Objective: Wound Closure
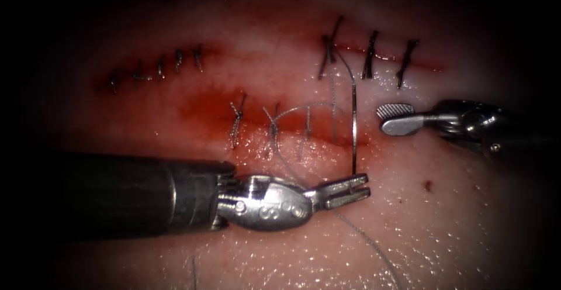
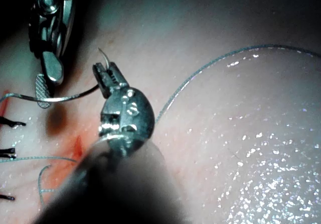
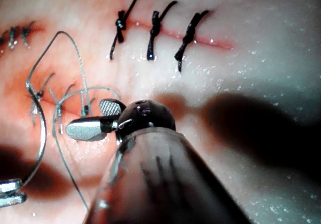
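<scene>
My left tool (image 1: 357, 186) (image 2: 106, 72) lies below the middle cut (image 1: 327, 140), its jaws shut on the curved needle (image 1: 355, 126) near one end; a short tip sticks out past the jaws. The needle (image 2: 65, 98) (image 3: 42, 138) arches up across the cut's right end, above the tissue (image 1: 456, 225); I cannot tell whether its far end touches. Pale thread (image 1: 304, 107) loops over the cut's stitches, and more trails away below the left tool. My right tool (image 1: 392, 118) (image 3: 93, 117) hangs just right of the needle, jaws open and holding nothing.
Three pale stitches (image 1: 272, 127) cross the middle cut, where red fluid (image 1: 204, 106) pools. A stitched cut (image 1: 158, 68) lies upper left. Another cut with three dark stitches (image 1: 369, 55) lies upper right. The left shaft (image 1: 117, 193) covers the lower left tissue.
</scene>
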You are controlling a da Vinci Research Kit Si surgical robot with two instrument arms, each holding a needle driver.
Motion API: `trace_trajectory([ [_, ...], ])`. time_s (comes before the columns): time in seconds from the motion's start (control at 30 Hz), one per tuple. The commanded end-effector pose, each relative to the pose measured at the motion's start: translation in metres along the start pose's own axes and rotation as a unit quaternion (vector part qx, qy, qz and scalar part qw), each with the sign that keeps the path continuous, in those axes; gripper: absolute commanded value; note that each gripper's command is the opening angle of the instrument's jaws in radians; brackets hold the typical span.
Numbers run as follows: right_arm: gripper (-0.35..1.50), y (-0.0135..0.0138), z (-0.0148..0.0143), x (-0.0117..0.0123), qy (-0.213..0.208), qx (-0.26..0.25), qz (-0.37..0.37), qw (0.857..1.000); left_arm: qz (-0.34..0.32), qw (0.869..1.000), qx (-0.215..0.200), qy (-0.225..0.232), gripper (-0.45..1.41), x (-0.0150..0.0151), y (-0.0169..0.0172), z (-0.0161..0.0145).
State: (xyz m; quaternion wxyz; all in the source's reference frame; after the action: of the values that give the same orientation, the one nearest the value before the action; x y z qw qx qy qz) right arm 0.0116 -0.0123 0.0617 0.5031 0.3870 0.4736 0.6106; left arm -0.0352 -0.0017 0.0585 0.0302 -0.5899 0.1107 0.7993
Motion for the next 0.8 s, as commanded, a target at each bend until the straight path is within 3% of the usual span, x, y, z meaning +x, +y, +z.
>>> trace_trajectory([
  [0.03,0.73,0.0003,0.0009,-0.0008,-0.003,0.002,0.01,1.0,0.008,1.0,-0.002,-0.002,-0.45,-0.0007,0.0009,0.0008],
  [0.23,0.95,-0.0003,0.0017,-0.0013,-0.007,0.0,0.032,0.999,0.05,0.998,-0.001,-0.026,-0.45,-0.0018,0.0015,0.0019],
  [0.5,1.01,-0.0007,0.0037,-0.0021,-0.002,-0.007,0.032,0.999,0.051,0.998,-0.001,-0.03,-0.45,-0.0018,0.0017,0.002],
  [0.77,0.93,-0.0007,0.0054,-0.0029,-0.006,-0.012,0.03,0.999,0.053,0.998,0.001,-0.033,-0.45,-0.0018,0.0017,0.0021],
  [0.8,0.76,-0.0006,0.0056,-0.003,-0.009,-0.017,0.029,0.999,0.056,0.998,0.0,-0.032,-0.45,-0.0018,0.0017,0.002],
])
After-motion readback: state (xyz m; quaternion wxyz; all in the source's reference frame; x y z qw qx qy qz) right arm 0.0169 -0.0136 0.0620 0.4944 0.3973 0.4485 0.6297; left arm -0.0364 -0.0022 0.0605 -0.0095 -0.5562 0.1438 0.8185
